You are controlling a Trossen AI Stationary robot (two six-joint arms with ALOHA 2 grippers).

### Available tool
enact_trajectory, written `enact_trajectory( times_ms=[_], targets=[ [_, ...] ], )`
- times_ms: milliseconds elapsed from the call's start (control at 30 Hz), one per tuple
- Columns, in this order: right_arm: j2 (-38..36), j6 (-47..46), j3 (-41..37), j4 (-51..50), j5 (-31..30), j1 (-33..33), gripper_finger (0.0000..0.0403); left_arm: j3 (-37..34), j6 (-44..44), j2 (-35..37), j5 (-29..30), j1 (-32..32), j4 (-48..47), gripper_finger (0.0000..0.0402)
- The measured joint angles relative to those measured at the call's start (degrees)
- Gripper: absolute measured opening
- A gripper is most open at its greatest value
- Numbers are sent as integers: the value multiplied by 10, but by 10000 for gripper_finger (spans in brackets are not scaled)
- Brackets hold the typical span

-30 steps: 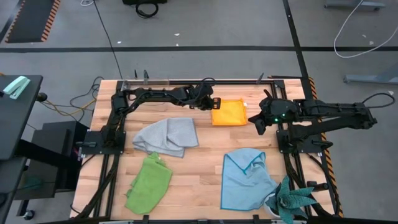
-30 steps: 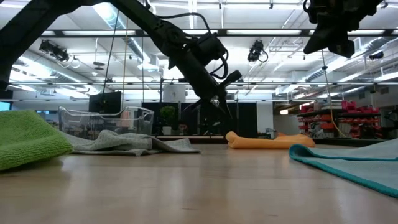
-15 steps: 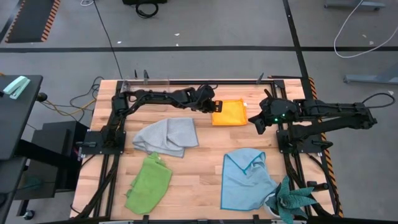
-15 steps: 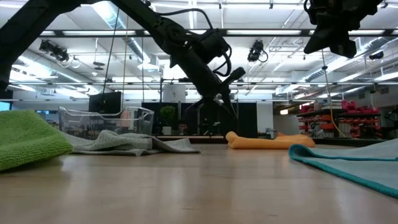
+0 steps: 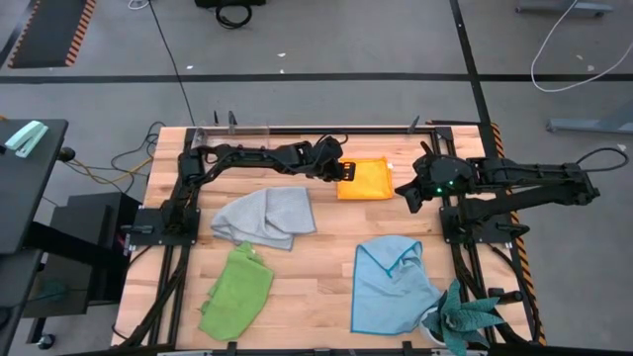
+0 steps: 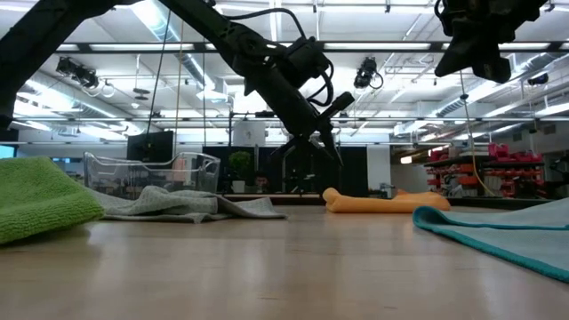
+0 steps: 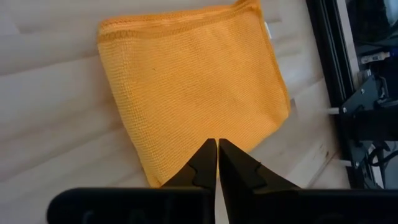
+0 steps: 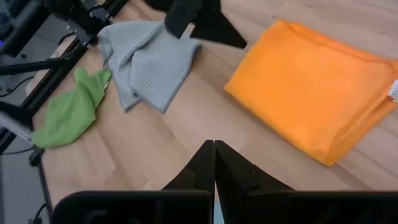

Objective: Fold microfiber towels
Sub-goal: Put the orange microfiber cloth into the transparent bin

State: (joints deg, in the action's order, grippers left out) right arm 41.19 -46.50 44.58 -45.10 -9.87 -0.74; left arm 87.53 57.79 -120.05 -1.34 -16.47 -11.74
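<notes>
**Left pincer edges over folded orange towel**

Shifted since a second ago, your left pincer (image 5: 346, 168) now hangs over the orange-yellow towel's (image 5: 363, 179) left edge, fingers pressed together, holding nothing. Nearest you, the green towel (image 5: 236, 293) and blue towel (image 5: 393, 284) lie crumpled; the grey towel (image 5: 265, 218) next. Lift clear before reaching. Your right pincer (image 5: 404, 191) waits beside the orange one, closed, empty.

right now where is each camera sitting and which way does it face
High view: overhead, looking straight down on the wooden table; both arms show, four towels spread out.
Low view: at tabletop height, looking level across into the room; left gripper hangs above the table.
Left wrist view: on the left arm, looking down past its shut fingers at the folded orange towel.
Right wrist view: on the right arm, past its shut fingers.
Shared: both wrist views show the orange towel.
</notes>
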Motion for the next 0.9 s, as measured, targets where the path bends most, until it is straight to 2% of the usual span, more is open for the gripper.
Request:
enact_trajectory(
  times_ms=[233,333,533,600,700,833,900],
  targets=[
    [-6,83,0,9,103,8,14,0,-10,0,0,0,5,16],
    [-20,127,0,28,122,22,13,0,-18,0,2,5,-6,13],
    [-68,153,0,74,147,51,12,0,60,0,47,10,-138,18],
    [-86,153,0,74,147,63,13,0,78,0,49,9,-148,27],
    [-108,156,0,73,147,75,13,0,81,0,36,6,-105,47],
    [-122,153,0,73,147,81,12,1,119,-8,31,5,-49,86],
    [-124,153,0,71,147,81,14,0,136,-15,21,1,-52,108]
  ],
)
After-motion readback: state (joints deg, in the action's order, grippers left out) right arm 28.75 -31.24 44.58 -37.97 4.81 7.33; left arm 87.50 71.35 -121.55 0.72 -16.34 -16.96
